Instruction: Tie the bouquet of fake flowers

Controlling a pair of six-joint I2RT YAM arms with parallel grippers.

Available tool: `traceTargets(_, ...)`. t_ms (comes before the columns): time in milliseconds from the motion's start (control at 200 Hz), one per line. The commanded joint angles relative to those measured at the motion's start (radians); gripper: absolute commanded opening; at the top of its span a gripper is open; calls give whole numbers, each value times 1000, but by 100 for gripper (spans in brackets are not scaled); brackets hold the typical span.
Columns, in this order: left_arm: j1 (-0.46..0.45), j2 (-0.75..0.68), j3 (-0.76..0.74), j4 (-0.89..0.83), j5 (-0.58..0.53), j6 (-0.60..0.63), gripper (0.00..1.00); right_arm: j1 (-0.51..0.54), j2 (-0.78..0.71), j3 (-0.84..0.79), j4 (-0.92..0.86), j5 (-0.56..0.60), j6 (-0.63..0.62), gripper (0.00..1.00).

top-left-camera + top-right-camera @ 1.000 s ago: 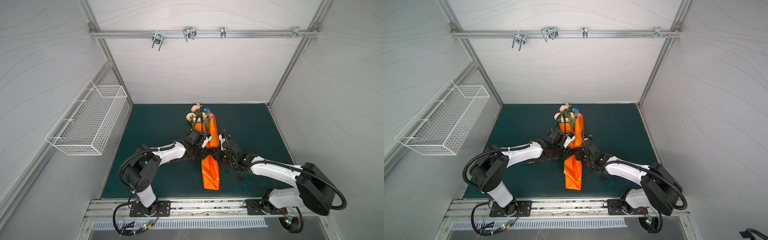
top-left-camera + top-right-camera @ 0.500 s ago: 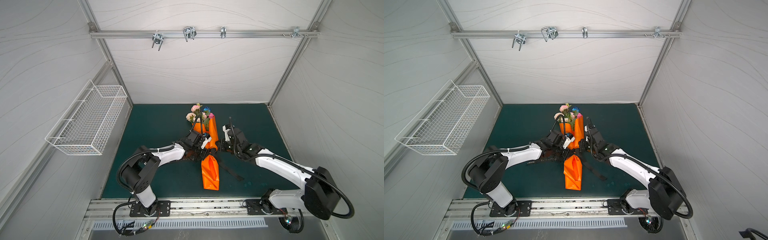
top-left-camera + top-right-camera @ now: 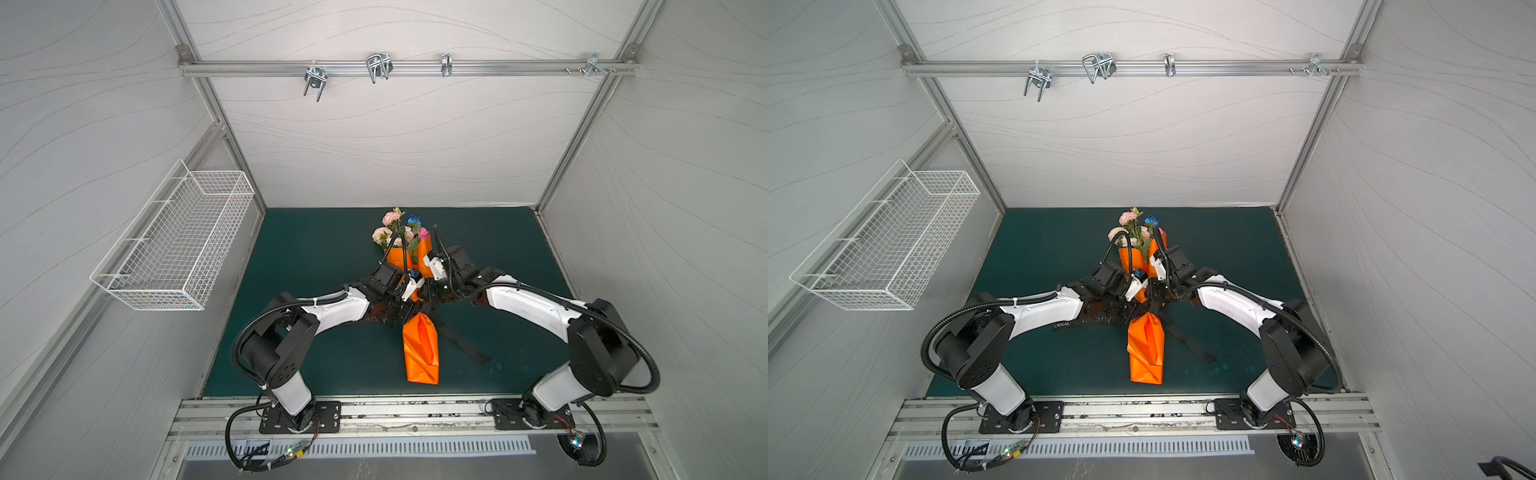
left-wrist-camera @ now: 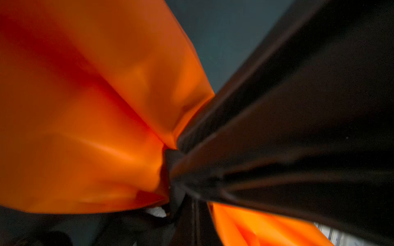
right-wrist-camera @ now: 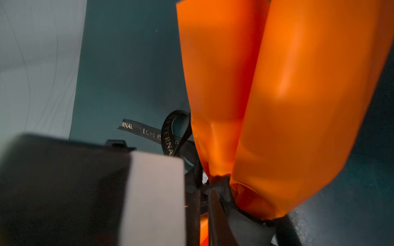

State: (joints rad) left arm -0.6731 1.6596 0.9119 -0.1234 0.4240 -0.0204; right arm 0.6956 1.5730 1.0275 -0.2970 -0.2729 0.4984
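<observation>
- your bouquet of pink, cream and blue fake flowers [image 3: 398, 232] pokes out of the far end of the crinkly orange paper wrapper [image 3: 420, 349], which lies on the dark green mat [image 3: 316, 266];
- black ribbon with white lettering [image 5: 147, 132] is cinched round the wrapper's pinched waist; tails trail off either side of it;
- your left gripper [image 3: 406, 309] is right at that waist, jaws together; can't see if anything's pinched;
- right gripper [image 3: 430, 293] crowds the waist from the wrapper's other side; it's nearly closed

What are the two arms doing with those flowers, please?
Both arms meet at the pinched middle of the bouquet of fake flowers, which lies in orange wrapping paper on the green mat. A black ribbon is cinched around that middle. The left hand is shut beside it; the right hand is nearly shut.
</observation>
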Motion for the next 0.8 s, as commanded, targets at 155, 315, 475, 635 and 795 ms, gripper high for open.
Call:
traceTargets(155, -7, 8, 30, -63, 13, 83, 0, -9, 41, 36, -96, -39, -73, 21)
traceTargets(315, -7, 14, 40, -92, 0, 107, 0, -17, 47, 28, -110, -28, -95, 23)
traceTargets(475, -8, 25, 44, -93, 2, 114, 0, -27, 57, 28, -100, -27, -107, 24)
traceTargets(635, -7, 29, 45, -93, 0, 114, 0, -28, 73, 25, -77, -50, -115, 28)
traceTargets(795, -8, 33, 50, -88, -4, 107, 0, -25, 87, 22, -53, -82, -121, 28)
